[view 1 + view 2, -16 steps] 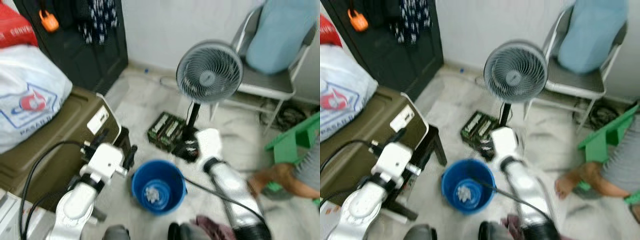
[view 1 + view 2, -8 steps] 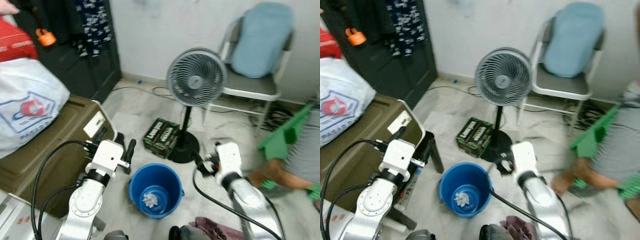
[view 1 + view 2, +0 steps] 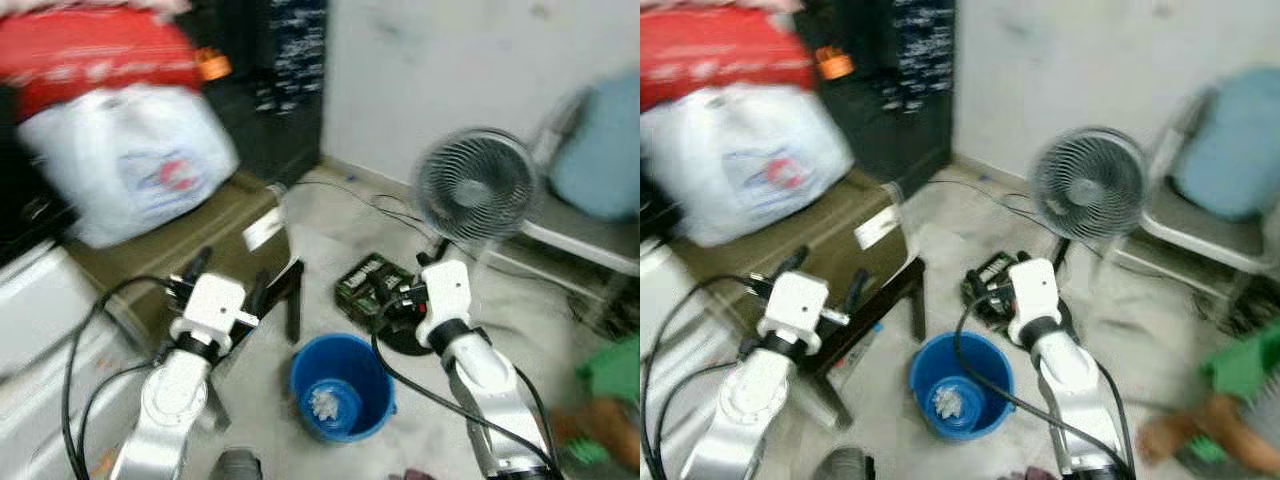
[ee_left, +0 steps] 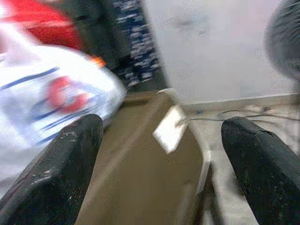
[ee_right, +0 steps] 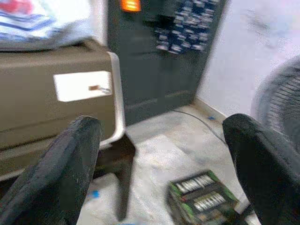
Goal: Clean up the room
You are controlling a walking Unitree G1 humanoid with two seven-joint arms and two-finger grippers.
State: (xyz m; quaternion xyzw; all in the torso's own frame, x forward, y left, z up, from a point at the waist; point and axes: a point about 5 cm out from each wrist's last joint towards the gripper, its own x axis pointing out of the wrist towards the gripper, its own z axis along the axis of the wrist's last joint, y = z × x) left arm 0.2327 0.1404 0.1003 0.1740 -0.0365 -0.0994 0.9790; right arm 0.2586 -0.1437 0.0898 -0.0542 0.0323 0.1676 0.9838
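Holding nothing: left pincer point(image 4: 159, 164) and right pincer point(image 5: 164, 164), both wide open, raised above floor. Blue bucket point(image 3: 343, 388) between arms w/ crumpled white wad point(image 3: 325, 403) inside. Fan point(image 3: 475, 185) behind.

A bucket point(image 3: 342, 385) stands on the floor point(image 3: 320, 250) low in the middle of the head views, between the two arms, with a crumpled wad point(image 3: 324, 403) lying in its bottom. Behind it, toward the wall, a flat box point(image 3: 372, 285) lies on the floor, and just right of the box stands a fan point(image 3: 474, 186) on its base. Left of the bucket is a storage bin point(image 3: 175, 250), and a bag point(image 3: 125, 160) rests on the bin's top with another bag point(image 3: 95, 55) behind it. A door point(image 3: 275, 70) stands behind the bin. A chair point(image 3: 1220, 215) stands right of the fan. A person's foot point(image 3: 1185, 435) rests on the floor at the lower right.
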